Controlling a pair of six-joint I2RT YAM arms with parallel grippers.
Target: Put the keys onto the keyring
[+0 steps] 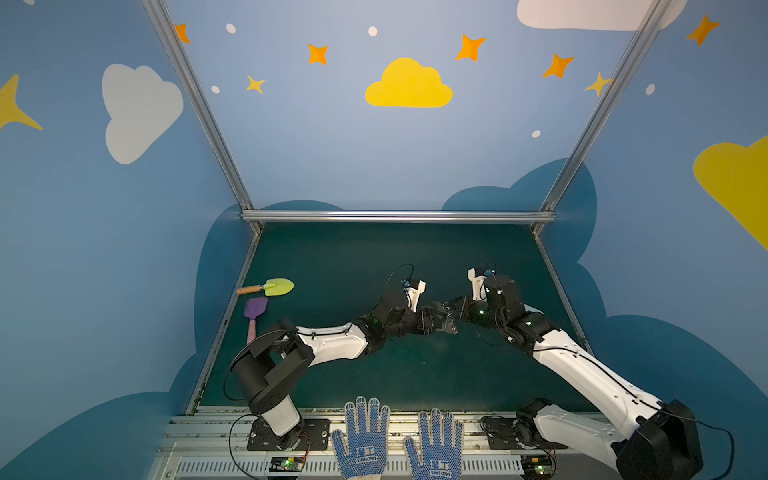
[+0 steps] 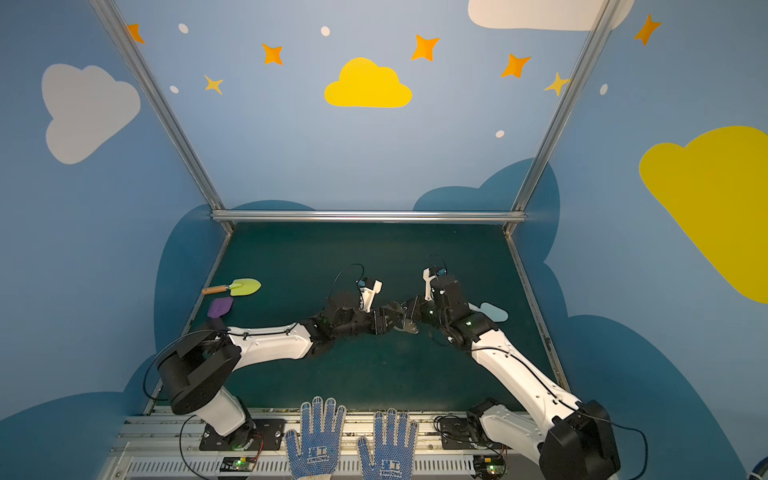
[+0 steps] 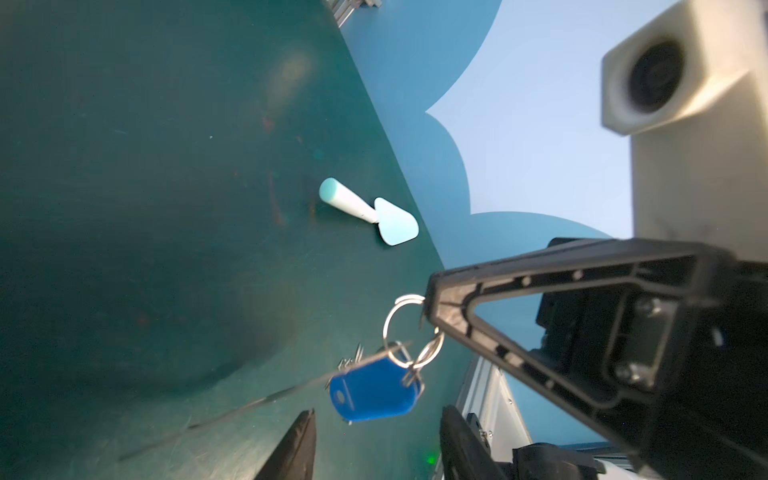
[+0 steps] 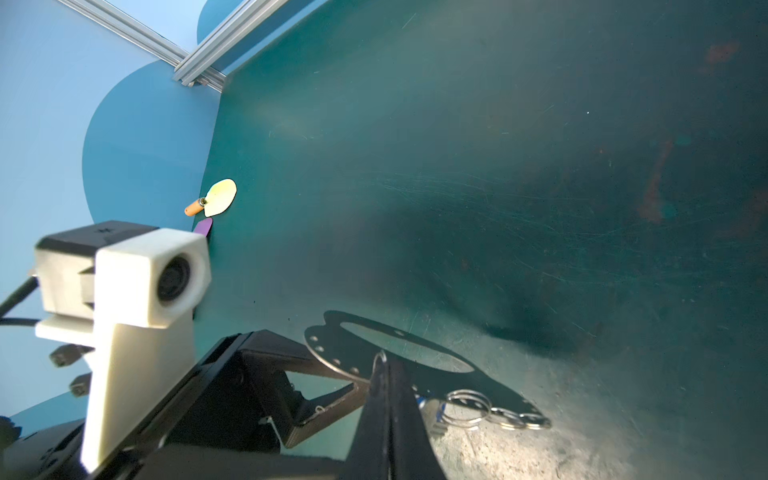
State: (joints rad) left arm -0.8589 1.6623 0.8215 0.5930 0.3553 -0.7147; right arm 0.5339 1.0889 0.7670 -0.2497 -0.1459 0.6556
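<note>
The keys, with their blue tag, are seen dangling from wire rings at the keyring, which is held in the air over the middle of the desk. The right hand is pressed together on the keyring's rim. The left hand is spread either side of the tag, apparently touching nothing. Everything is carried by that one narrow pinch, so a slip would likely drop the lot. The swinging tag could also be snagged if the left hand were closed.

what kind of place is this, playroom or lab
Most likely a robot test booth dressed up like a playroom: two white-and-black robot arms bolted to an aluminium rail, a dark green table mat, and blue walls painted with clouds and stars.
</note>
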